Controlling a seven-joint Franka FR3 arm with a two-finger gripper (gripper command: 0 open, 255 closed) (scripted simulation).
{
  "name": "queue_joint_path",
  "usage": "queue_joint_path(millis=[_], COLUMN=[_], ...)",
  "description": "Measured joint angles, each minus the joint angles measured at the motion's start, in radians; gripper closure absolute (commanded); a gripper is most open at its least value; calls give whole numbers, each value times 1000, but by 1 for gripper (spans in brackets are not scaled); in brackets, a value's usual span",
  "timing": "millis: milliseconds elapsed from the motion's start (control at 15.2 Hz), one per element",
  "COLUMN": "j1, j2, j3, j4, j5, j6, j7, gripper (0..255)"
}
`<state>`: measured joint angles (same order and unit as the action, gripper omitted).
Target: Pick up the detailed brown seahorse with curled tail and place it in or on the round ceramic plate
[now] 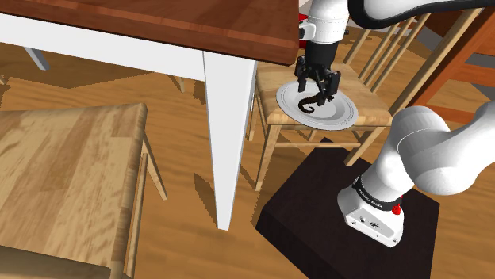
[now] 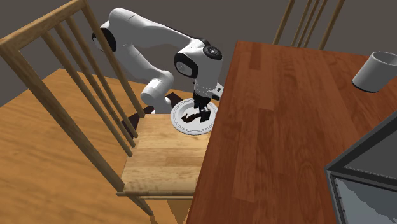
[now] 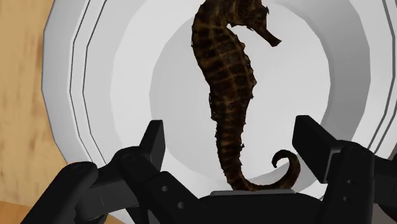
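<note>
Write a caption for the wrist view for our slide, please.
Brown seahorse lying on the white plate, its curled tail untouched inside the open end effector.

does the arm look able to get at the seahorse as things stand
Likely yes: its open jaws stand to either side of the seahorse, which lies on the plate, with nothing between them.
</note>
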<state>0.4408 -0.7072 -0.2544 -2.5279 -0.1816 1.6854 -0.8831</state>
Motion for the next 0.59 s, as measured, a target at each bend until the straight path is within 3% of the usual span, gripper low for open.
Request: queue_joint_path(millis=[198, 462, 594], j1=[1, 8, 12], j2=[4, 27, 25], j3=[1, 11, 12], j4=[17, 122, 126], j5=[2, 17, 17], j6=[-13, -146, -159], j7=[-2, -1, 1], gripper=[0, 0, 0])
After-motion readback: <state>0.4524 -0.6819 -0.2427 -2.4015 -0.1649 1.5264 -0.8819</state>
